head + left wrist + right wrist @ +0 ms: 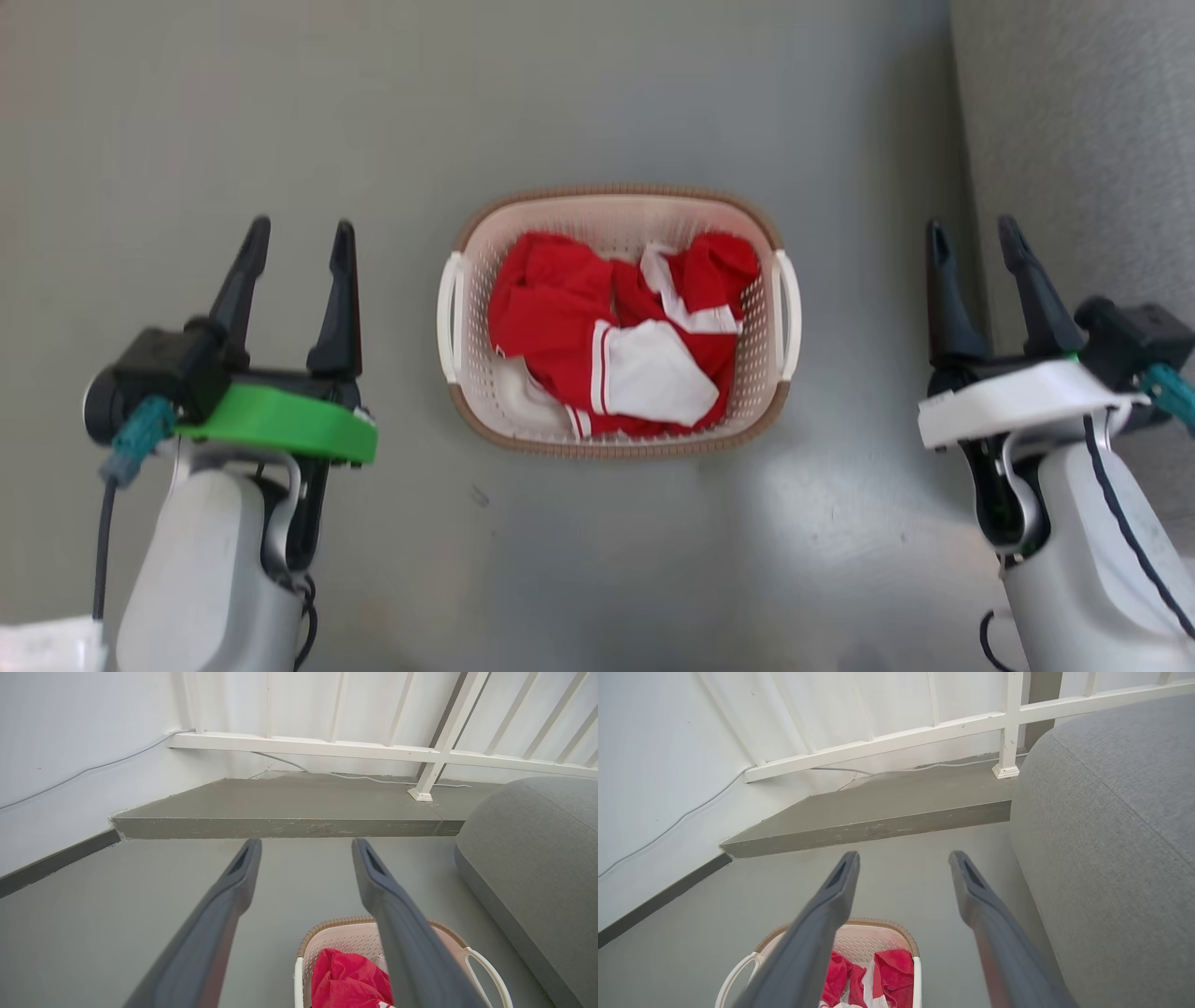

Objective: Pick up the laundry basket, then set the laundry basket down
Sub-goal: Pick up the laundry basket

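The laundry basket (pixel 618 439) sits on the grey floor in the middle of the head view, cream-white and perforated, with a brown rim and two white side loop handles. Red and white clothes (pixel 621 336) fill it. My left gripper (pixel 302 229) stands open to the basket's left, well apart from it. My right gripper (pixel 974 229) stands open to its right, equally apart. In the left wrist view the laundry basket (pixel 336 938) shows at the bottom behind my right-hand finger. In the right wrist view the laundry basket (pixel 873 940) lies low behind the left-hand finger.
A grey upholstered sofa (pixel 1074 121) runs along the right side, close to my right gripper. Ahead, a raised grey step (pixel 289 826) meets a white railing (pixel 327 749) and a white wall. A thin cable (pixel 93 770) runs along that wall.
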